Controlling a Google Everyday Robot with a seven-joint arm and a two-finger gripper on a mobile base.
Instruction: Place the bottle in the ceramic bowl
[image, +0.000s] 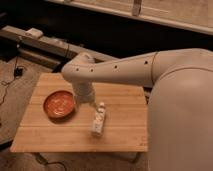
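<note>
Fingers of the gripper (94, 103) were below the wrist, and they were partly open. The gripper was poised at the cap end of the bottle (98, 121), which rested on the surface (125, 127) near the ceramic bowl (46, 106), not in it. The bottle was judged light, stiff and slippery; a hold across its mid-body was favoured over the narrow cap.

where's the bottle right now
In the camera view the bottle sits on the table, right of the ceramic bowl, with the gripper just above it.
</note>
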